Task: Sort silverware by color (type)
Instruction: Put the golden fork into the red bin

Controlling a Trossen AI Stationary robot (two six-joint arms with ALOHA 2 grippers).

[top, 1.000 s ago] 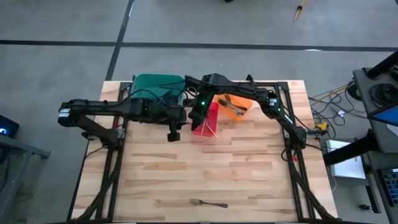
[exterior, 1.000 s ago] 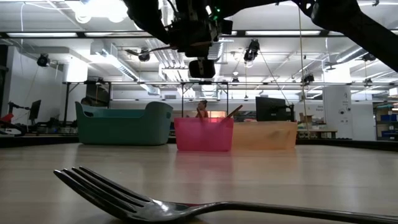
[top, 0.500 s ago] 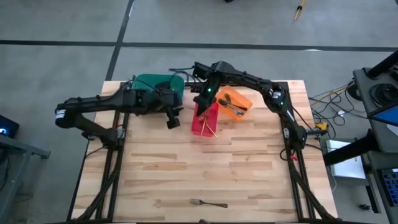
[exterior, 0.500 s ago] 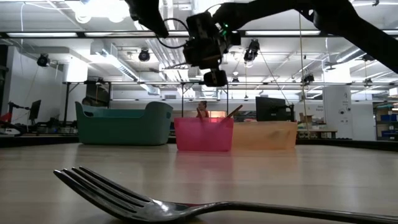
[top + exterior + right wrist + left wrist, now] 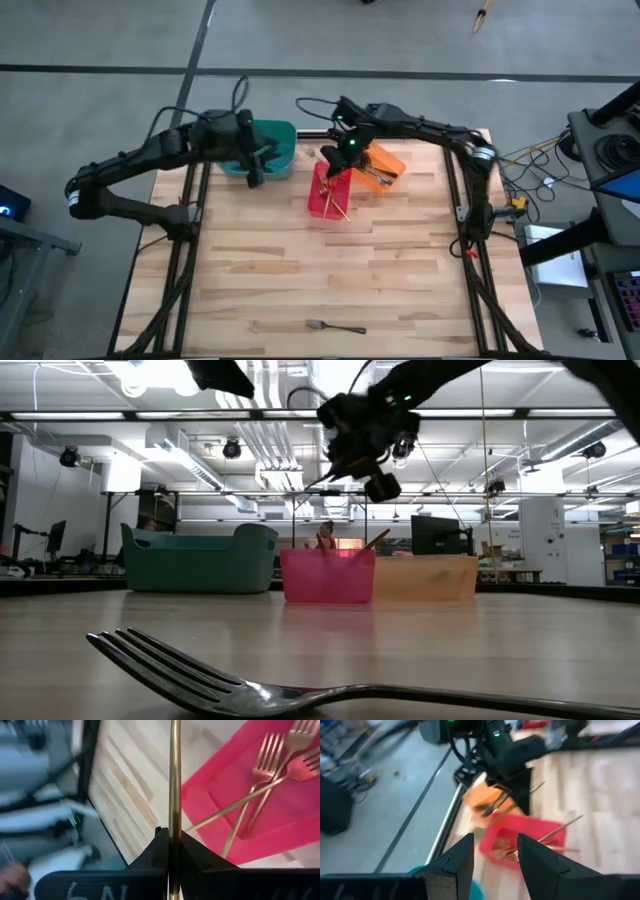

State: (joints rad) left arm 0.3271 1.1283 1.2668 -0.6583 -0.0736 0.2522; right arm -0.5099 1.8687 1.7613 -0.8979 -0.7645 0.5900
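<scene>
My right gripper (image 5: 343, 152) hangs above the far end of the red bin (image 5: 330, 195) and is shut on a gold fork (image 5: 174, 775). The red bin holds several gold forks (image 5: 260, 795). The orange bin (image 5: 385, 160) beside it holds dark forks. My left gripper (image 5: 495, 865) is open and empty above the teal bin (image 5: 272, 140); it also shows in the high view (image 5: 255, 177). One silver fork (image 5: 335, 326) lies flat on the table near its near edge and is close in the low view (image 5: 300, 695). My right gripper pinches the gold fork's thin shaft (image 5: 174, 827) between its two fingers. The fork lies crosswise to the fingers, sticking out on both sides of them. It is lifted clear, above the red bin and the table beside it. Which end the fingers have does not show.
The three bins stand in a row along the table's far edge. The wooden table (image 5: 330, 270) spreads bare between the bins and the silver fork. Black frame rails (image 5: 185, 260) run along the table's left and right sides.
My left gripper has drawn away from the red bin toward the table's far left and now stands over the teal bin. My right gripper has gone toward the far edge and a little right, turning as it went, still over the red bin's far end.
</scene>
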